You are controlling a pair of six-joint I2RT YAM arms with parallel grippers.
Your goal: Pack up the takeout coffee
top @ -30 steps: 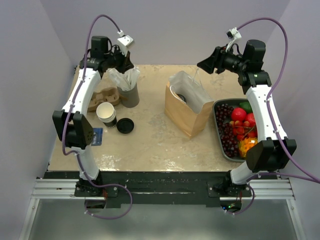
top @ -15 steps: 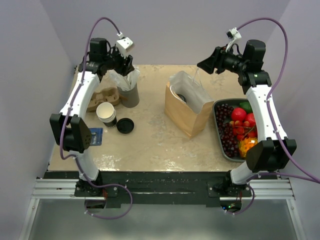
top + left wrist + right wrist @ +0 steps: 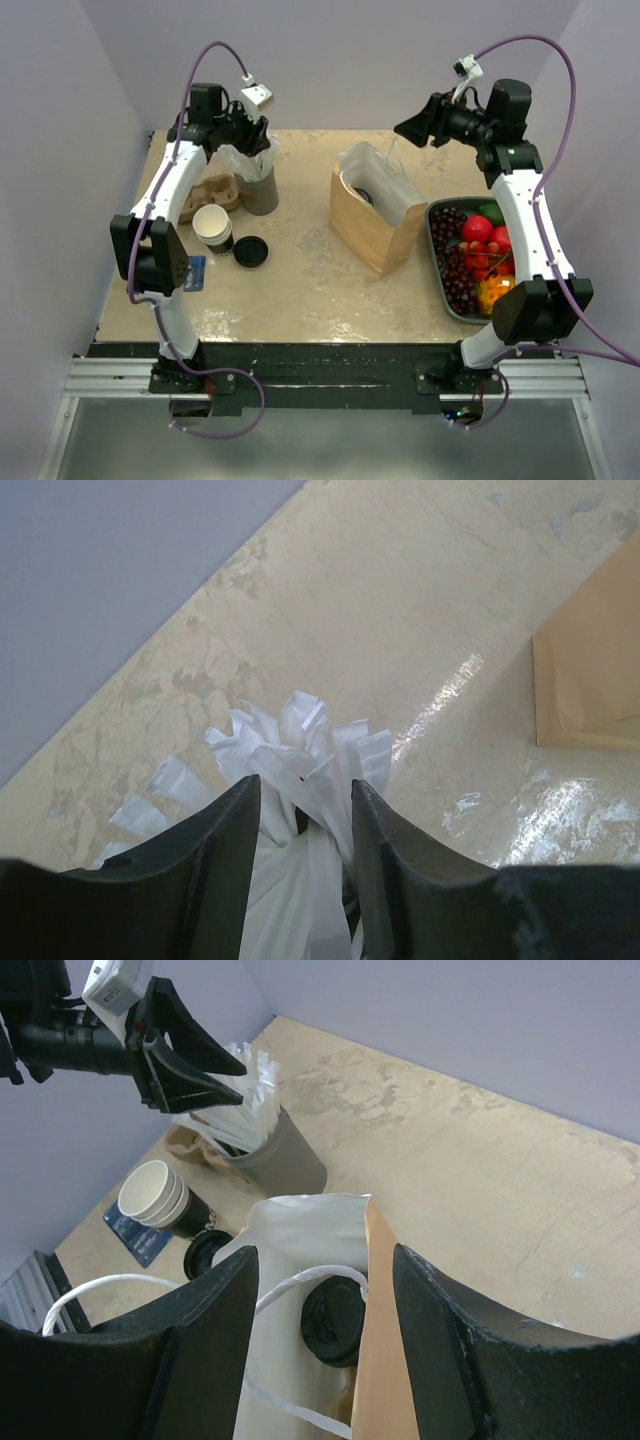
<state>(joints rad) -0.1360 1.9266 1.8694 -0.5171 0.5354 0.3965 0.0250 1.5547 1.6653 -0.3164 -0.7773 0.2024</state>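
Note:
The takeout coffee stands inside the brown paper bag; only its round black lid shows, also in the right wrist view, with the cup's side hidden. My right gripper is open and empty, held above and behind the bag. Its jaws frame the bag's mouth and white handles. My left gripper is open over the grey pot of white wrapped straws. In the left wrist view its fingers straddle the straw tops, gripper.
A stack of lidless cups and a loose black lid sit at the left, beside a cardboard cup carrier and a blue card. A tray of fruit stands right of the bag.
My left gripper has shifted a little right and down onto the straw tops, with its arm swinging in. The right arm, bag and coffee have not moved.

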